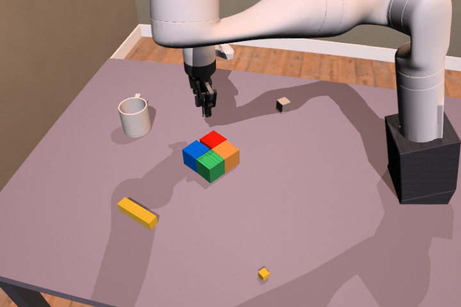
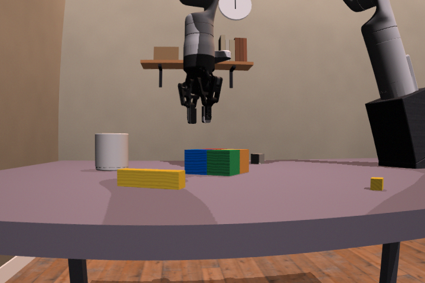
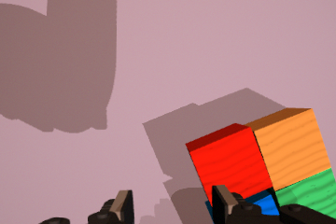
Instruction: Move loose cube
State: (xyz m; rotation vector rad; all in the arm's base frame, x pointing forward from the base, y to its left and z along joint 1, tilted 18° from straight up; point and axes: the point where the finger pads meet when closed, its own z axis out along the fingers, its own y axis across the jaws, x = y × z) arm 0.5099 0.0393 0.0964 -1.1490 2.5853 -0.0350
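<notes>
on the mauve table (image 1: 274,217) (image 2: 286,196) (image 3: 59,177) stands an upright mug (image 1: 136,121) (image 2: 111,151); the jaws (image 1: 206,116) (image 2: 199,122) hang half open, holding nothing.

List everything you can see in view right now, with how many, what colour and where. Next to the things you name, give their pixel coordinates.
Red cube (image 1: 212,139) (image 3: 230,163): one, red, back corner of the four-cube block
Blue cube (image 1: 191,155) (image 2: 195,162): one, blue, left corner
Orange cube (image 1: 231,155) (image 2: 244,160) (image 3: 293,149): one, orange, right corner
Green cube (image 1: 210,165) (image 2: 219,163) (image 3: 311,193): one, green, front corner
Mug (image 1: 136,121) (image 2: 111,151): one, white, left of the block
Bar (image 1: 136,213) (image 2: 149,178): one, yellow, front left
Small cubes: one yellow, near front; one beige and dark, behind right
Wall shelf (image 2: 166,64): one, brown, carrying books and a box
Clock (image 2: 231,8): one, white, wall
Table (image 1: 292,217) (image 2: 286,200): one, mauve, beneath
Gripper (image 1: 206,115) (image 2: 199,120) (image 3: 173,204): one, black, open above table
Arm (image 1: 274,20) (image 2: 383,59): one, white, on black pedestal (image 1: 426,173) (image 2: 386,133)
</notes>
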